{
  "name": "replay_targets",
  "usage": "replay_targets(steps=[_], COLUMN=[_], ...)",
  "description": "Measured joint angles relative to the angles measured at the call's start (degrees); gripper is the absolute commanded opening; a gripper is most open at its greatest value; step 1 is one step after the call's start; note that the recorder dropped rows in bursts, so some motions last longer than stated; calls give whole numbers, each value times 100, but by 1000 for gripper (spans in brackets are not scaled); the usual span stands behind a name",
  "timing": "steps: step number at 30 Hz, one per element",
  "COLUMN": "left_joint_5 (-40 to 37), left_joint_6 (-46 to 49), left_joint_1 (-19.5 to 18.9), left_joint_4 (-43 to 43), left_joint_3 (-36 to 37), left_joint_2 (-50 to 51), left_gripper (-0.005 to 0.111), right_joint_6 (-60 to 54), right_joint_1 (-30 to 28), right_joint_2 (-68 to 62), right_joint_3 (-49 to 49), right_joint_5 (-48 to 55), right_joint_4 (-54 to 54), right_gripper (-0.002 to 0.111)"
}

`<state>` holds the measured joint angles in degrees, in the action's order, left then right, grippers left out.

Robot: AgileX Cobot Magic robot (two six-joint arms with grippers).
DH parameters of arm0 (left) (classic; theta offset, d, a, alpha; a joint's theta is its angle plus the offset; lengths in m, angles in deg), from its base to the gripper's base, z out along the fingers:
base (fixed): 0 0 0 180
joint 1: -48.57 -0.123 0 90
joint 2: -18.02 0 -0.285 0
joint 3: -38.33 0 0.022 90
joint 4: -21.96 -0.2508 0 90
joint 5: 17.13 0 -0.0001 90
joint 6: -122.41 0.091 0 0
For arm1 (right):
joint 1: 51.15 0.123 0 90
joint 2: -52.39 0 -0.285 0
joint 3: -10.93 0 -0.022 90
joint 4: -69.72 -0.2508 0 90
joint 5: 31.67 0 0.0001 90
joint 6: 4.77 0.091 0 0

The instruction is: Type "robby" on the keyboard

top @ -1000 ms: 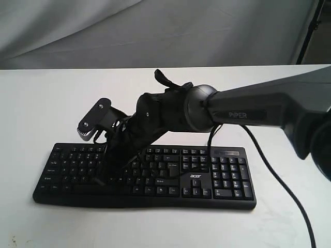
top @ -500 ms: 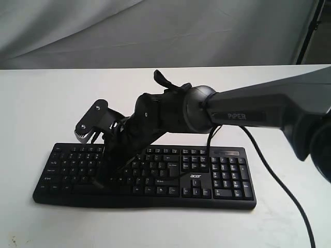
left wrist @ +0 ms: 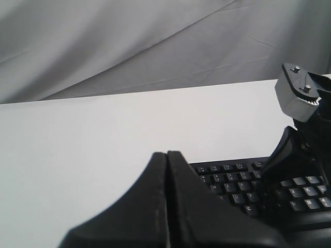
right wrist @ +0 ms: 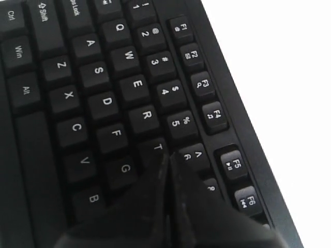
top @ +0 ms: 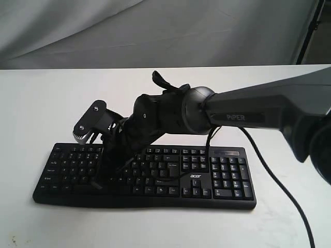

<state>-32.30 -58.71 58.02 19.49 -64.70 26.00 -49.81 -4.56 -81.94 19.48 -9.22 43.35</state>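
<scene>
Keyboard beneath right fingers, pressed together, tips by T key; left fingers also pressed together.

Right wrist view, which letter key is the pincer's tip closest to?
The T key: the right pincer's shut tips overlap its edge, while the R key beside it shows fully uncovered.

Keyboard on the table, right pincer over its left half, at the T key.
</scene>
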Motion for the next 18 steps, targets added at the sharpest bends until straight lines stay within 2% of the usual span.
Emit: replay_targets(steps=[18], left_joint_5=[0], left_joint_6=[0], left_joint_1=[0], left_joint_4=[0], left_joint_3=[0], left_joint_2=[0], left_gripper=[0], right_joint_6=[0], right_joint_1=[0], right_joint_2=[-101], right_joint_3=[0], right_joint_5=[-143], right_joint_4=[-12], right_gripper=[0])
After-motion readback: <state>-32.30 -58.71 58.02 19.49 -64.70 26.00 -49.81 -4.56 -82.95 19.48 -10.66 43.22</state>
